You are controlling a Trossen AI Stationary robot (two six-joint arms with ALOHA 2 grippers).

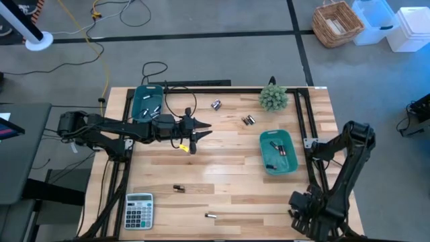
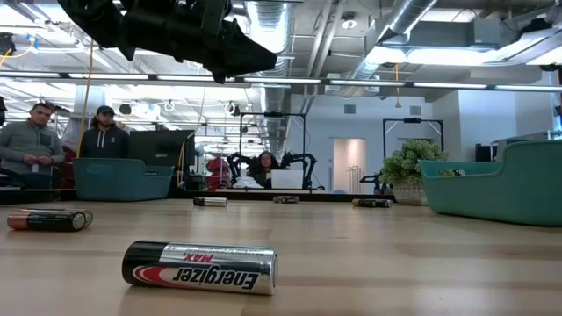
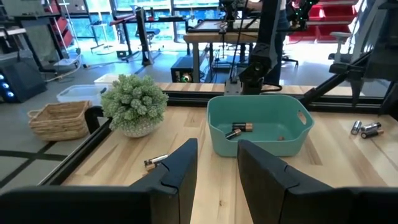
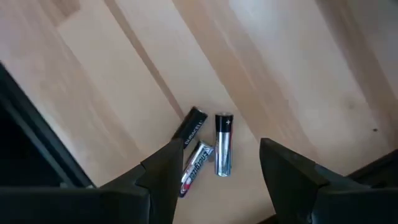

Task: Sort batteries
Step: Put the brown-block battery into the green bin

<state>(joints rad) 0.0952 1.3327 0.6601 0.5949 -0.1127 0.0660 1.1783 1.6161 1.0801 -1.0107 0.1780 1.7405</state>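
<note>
Batteries lie scattered on the wooden table: two pairs near the far side (image 1: 215, 104) (image 1: 248, 119), one pair near the calculator (image 1: 178, 188), and a single one by the near edge (image 1: 210, 216). More lie in the left teal bin (image 1: 148, 102) and the right teal bin (image 1: 277, 151). My left gripper (image 1: 200, 132) hovers open and empty above the table's middle, and its fingers (image 3: 186, 168) point toward the right bin (image 3: 258, 124). My right gripper (image 4: 221, 165) is open above three batteries (image 4: 211, 149) lying on the wood. That arm is folded at the table's right near corner (image 1: 302, 202).
A grey calculator (image 1: 139, 210) sits at the near left corner. A small potted plant (image 1: 273, 98) stands at the far right. A black cable (image 1: 168, 94) loops beside the left bin. In the low view a large battery (image 2: 199, 265) lies close by, and people stand beyond the table.
</note>
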